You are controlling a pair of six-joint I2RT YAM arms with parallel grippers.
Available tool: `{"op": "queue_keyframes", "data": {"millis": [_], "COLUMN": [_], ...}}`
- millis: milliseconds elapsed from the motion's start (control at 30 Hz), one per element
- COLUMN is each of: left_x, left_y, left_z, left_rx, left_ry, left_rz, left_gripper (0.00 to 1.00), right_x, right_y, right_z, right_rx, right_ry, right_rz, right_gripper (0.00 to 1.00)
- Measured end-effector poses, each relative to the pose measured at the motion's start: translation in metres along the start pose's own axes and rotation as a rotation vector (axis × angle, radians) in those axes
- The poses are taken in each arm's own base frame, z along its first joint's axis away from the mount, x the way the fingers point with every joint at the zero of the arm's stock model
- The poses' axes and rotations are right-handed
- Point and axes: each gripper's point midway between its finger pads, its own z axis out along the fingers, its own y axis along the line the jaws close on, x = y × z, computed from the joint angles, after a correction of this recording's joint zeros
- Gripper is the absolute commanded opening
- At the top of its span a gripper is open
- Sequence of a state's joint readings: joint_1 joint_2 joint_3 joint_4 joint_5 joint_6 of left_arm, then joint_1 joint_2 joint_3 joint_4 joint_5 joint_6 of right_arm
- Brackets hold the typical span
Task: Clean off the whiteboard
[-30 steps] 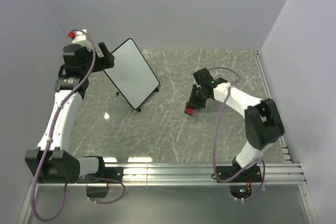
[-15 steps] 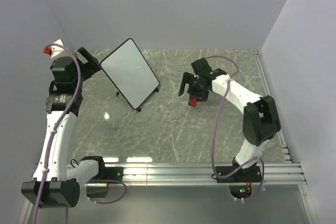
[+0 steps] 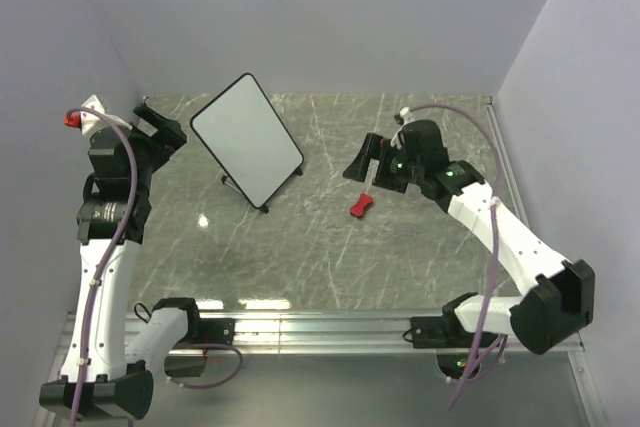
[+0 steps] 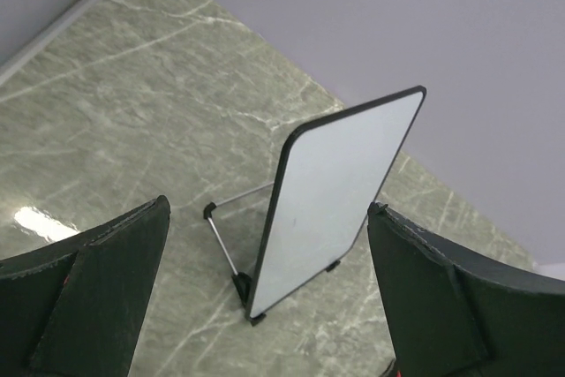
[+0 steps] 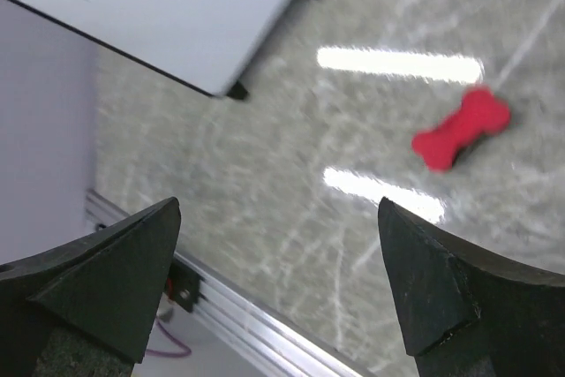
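Left claw (image 3: 158,130) gapes wide and empty, just left of the board (image 3: 246,140), which stands tilted at the desk's (image 3: 330,247) far left. The eraser (image 3: 362,205) lies loose to its right. The right claw (image 3: 368,162), wide and empty, is drawing up and away from the eraser.

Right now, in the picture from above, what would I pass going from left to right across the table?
left gripper → whiteboard → eraser
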State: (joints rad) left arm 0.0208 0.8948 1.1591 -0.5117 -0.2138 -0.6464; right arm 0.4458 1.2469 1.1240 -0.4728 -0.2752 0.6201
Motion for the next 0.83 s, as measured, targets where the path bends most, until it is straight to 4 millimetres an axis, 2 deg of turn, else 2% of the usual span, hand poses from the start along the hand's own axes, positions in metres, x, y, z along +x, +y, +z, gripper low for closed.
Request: {"op": "queue_keyframes", "data": {"millis": [133,233,333,467,567,667,833], "left_x": [0.003,0.003,0.002,-0.003,-0.006,-0.003,0.012], "left_y": [0.001,0.004,0.007,0.012,0.015,0.019,0.028], "left_z": [-0.01,-0.022,-0.038,-0.064,-0.08,-0.084,-0.08], "left_rx": [0.006,0.006,0.009,0.027,0.035,0.032,0.001], "left_ry": [0.017,0.017,0.013,-0.014,-0.037,-0.034,0.009], "left_rz": [-0.021,-0.021,-0.021,-0.025,-0.03,-0.029,-0.006], "left_gripper": [0.99,0.99,0.99,0.99,0.99,0.99,0.99], "right_x": [0.039,0.05,0.036,0.01,0.003,0.003,0.007], "right_y": [-0.032,-0.038,-0.025,0.002,0.012,0.014,0.013], "right_z": [0.022,0.02,0.0,-0.039,-0.055,-0.061,-0.074], "right_rx": [0.057,0.066,0.021,-0.065,-0.099,-0.107,-0.113], "right_ry": [0.126,0.14,0.056,-0.095,-0.141,-0.151,-0.178], "right_rz": [0.044,0.06,0.038,-0.011,-0.026,-0.028,-0.033], "right_gripper": [1.0,1.0,1.0,1.0,1.0,1.0,1.0]}}
